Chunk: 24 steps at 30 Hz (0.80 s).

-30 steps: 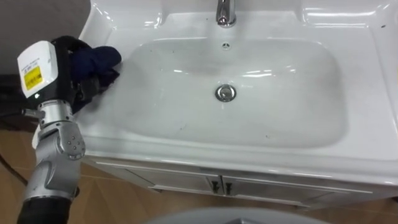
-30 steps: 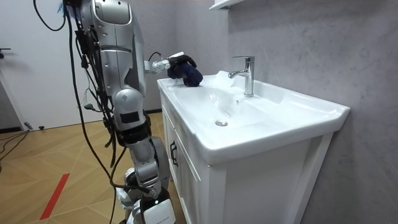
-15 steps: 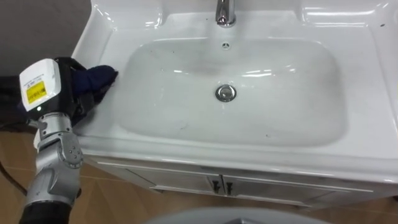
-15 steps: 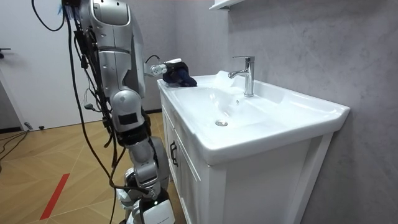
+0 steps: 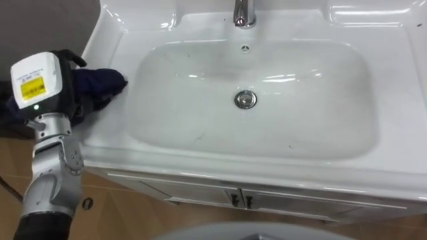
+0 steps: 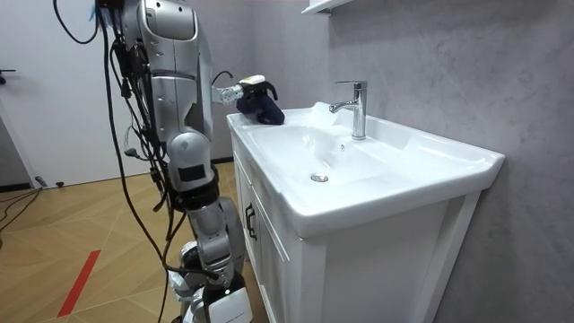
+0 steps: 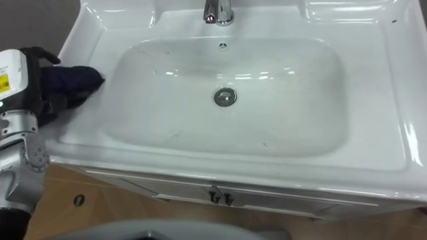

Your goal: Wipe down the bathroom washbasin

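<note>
Currently, the left hand (image 5: 69, 67) is letting go of the bunched dark blue cloth (image 5: 100, 83), fingers opening, on the left rim of the white ceramic basin (image 5: 300, 113). Over the last second it has been drawing the cloth outward, away from the bowl's edge. By this judgement the cloth is being released on the rim, and the bowl around the round metal drain (image 5: 245, 99) is probably awaiting its pass.
</note>
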### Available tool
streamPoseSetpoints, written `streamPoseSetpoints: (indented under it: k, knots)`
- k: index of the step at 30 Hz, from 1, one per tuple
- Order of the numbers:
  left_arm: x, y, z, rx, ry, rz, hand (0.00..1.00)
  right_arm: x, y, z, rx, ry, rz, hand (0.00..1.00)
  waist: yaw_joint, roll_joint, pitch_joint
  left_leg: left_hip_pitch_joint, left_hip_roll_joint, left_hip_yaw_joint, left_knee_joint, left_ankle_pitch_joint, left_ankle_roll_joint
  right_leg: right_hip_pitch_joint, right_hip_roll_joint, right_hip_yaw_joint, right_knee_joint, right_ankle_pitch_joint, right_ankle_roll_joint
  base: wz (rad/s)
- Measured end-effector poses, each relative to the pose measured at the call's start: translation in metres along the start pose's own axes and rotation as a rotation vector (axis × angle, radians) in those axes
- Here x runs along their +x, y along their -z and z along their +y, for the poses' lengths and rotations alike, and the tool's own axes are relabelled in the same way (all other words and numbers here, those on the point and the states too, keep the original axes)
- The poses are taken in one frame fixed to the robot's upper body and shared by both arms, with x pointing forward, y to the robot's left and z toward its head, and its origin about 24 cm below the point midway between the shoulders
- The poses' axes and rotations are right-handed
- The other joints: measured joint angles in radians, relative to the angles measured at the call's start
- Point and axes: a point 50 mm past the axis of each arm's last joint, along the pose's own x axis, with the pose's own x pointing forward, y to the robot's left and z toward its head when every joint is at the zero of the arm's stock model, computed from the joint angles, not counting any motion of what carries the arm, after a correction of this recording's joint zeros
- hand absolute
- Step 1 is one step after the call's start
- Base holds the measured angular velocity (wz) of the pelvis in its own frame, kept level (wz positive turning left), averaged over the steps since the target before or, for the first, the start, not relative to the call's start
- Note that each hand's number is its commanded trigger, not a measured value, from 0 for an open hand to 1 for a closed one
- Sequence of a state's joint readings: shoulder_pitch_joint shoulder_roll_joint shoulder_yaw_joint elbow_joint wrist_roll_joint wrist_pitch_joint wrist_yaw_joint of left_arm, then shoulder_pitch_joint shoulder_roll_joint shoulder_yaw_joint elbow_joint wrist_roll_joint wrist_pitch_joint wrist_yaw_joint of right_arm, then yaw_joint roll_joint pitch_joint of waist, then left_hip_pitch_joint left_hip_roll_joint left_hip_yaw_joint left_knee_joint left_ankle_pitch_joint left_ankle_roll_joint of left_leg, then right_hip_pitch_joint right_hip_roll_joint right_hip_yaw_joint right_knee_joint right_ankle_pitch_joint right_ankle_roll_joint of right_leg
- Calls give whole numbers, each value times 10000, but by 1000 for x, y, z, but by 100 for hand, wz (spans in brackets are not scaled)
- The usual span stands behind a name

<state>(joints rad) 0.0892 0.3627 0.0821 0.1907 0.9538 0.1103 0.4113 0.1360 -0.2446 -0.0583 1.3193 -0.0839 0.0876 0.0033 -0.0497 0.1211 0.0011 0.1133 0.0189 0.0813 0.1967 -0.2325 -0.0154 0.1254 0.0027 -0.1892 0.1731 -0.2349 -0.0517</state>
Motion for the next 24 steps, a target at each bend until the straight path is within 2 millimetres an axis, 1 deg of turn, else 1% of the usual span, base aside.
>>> streamPoseSetpoints:
  k: [2,8,9,11,16,22,23,24]
  knots:
    - [4,-2,5,43,-233,-71,0,0,0,-1,-6,35,-5,0,-7,22,24,-27,-5,3,0,0,0,-25,-3,1,-13,0,1,0]
    - [10,-8,23,373,-1371,-524,0,0,-1,-5,-34,145,-48,0,-5,36,33,-58,-17,-5,-18,0,0,-55,-8,10,-38,0,2,0]
    - [11,-10,26,376,-1578,-603,0,0,-1,-6,-55,182,-41,0,-5,-4,60,-49,-17,-7,-32,0,0,-54,-6,11,-38,0,1,0]
    - [12,-11,29,386,-1774,-687,0,0,-1,-8,-76,264,-46,0,-6,10,51,-20,-16,-8,-74,1,0,-53,-3,14,-36,0,2,0]
    - [12,-12,32,567,-1989,-801,0,0,-3,-11,-55,387,-151,0,-21,-6,51,-5,-11,-10,-96,1,0,-39,-2,-8,-29,0,2,0]
    - [12,-12,32,515,-2074,-820,0,0,-9,-13,-43,454,-318,0,-30,-115,41,5,-11,-16,-100,1,0,-30,-2,-12,-11,3,5,0]
    - [12,-12,32,481,-2074,-844,0,0,-10,-13,-36,453,-340,0,-41,-123,38,10,-10,-18,-96,0,0,-6,-3,-27,-12,6,7,5]
    - [12,-13,32,317,-2046,-870,0,0,-11,-13,-24,462,-388,0,-63,-81,9,17,-8,-22,-93,0,0,21,-6,-72,-14,20,19,6]
